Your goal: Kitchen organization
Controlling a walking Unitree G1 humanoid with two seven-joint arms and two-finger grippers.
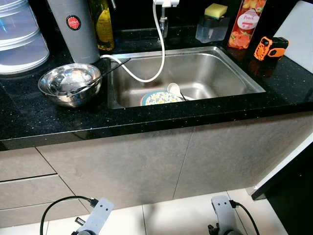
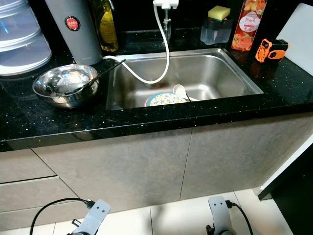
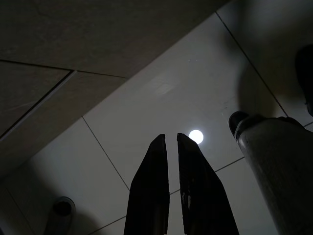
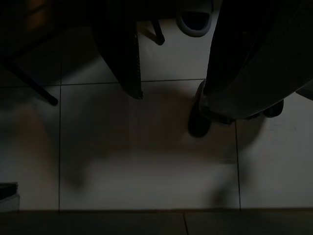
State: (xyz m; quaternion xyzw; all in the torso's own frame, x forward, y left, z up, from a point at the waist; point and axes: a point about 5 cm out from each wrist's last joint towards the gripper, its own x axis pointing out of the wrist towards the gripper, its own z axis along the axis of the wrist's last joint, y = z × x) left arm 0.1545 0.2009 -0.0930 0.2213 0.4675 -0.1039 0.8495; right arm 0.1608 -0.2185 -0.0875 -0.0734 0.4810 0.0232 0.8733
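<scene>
A stainless sink (image 1: 234,73) is set in the black counter (image 1: 146,120) in front of me. In the sink lie a patterned plate (image 1: 159,99) and a white spoon (image 1: 174,90), and a white hose (image 1: 160,49) loops down into the basin. Left of the sink stands a steel bowl (image 1: 71,84) with a dark utensil resting across it. Both arms hang idle below the counter. My left gripper (image 3: 171,138) is shut with nothing held and points at the floor tiles. My right arm (image 1: 222,208) hangs over white floor.
Along the back stand a grey canister (image 1: 73,24), an oil bottle (image 1: 103,24), a soap dispenser topped with a yellow sponge (image 1: 215,11), a peach bottle (image 1: 247,22) and an orange tool (image 1: 270,47). Stacked clear containers (image 1: 19,39) stand far left. Cabinet fronts (image 1: 146,161) face me.
</scene>
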